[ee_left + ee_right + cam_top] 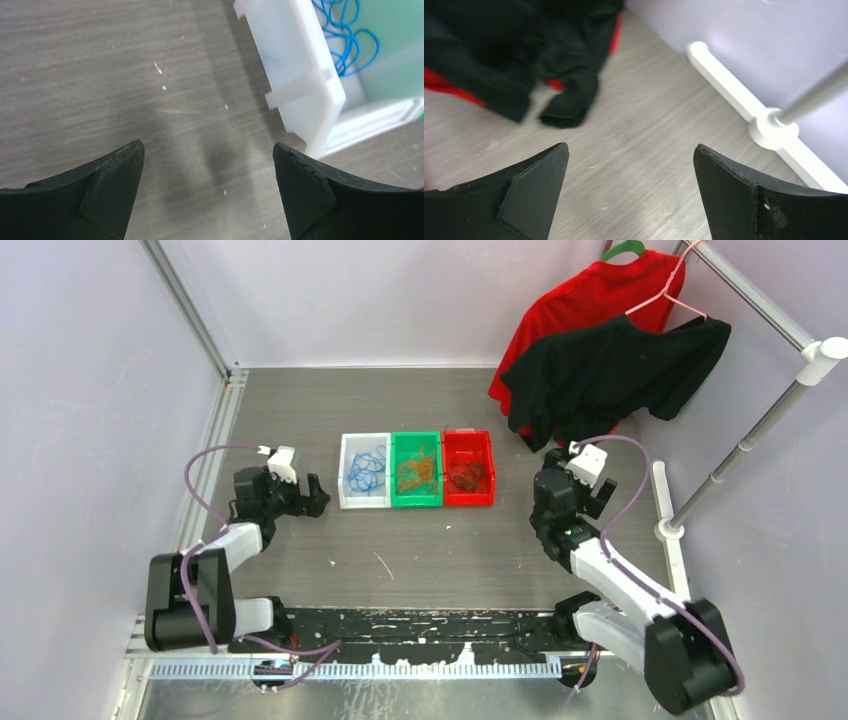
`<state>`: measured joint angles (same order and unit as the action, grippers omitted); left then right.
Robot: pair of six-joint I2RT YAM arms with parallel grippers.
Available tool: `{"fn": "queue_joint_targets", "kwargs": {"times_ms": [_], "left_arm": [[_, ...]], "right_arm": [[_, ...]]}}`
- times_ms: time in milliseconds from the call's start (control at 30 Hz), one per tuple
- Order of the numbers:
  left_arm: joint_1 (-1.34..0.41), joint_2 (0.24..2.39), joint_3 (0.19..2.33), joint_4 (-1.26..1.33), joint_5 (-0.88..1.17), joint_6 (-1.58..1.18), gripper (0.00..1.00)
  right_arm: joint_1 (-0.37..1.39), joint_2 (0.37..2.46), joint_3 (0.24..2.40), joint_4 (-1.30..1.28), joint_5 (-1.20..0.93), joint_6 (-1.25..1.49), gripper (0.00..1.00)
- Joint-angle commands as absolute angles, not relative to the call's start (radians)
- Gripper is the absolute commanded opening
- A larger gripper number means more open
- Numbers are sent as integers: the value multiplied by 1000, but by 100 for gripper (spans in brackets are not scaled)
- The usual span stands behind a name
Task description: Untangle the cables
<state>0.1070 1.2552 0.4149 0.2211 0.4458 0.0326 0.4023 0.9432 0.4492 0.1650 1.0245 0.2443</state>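
The cables are seen sorted by colour in three bins set touching in a row at mid-table: blue cables (366,470) in the white bin (362,504), orange cables (416,474) in the green bin (416,504), and dark brown cables (466,476) in the red bin (470,503). No wire is seen loose on the table (420,560).

The left hand (207,150) is held spread wide and empty, low over bare table just beside the white bin's outer wall. The right hand (631,147) is likewise spread and empty, to the right of the red bin and turned toward the hanging black shirt (610,365).

The sorting is judged almost or wholly finished, though whether the loops within each bin are knotted cannot be told.

If a strand is to be freed, the white bin should be entered from above, over its wall, so the light bin is not shoved sideways. A single loop should be pinched and lifted slowly while the bin is steadied by the other hand. The right hand should be kept clear of the shirt hem.
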Motion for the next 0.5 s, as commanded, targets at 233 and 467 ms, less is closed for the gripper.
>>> {"fn": "queue_joint_targets", "kwargs": {"times_ms": [233, 467], "left_arm": [[114, 1523, 266, 1121, 394, -41, 99], [113, 1567, 280, 1124, 367, -51, 99]], "right_arm": [[209, 1317, 367, 732, 1034, 218, 100], [184, 1505, 379, 896, 1007, 200, 100]]}}
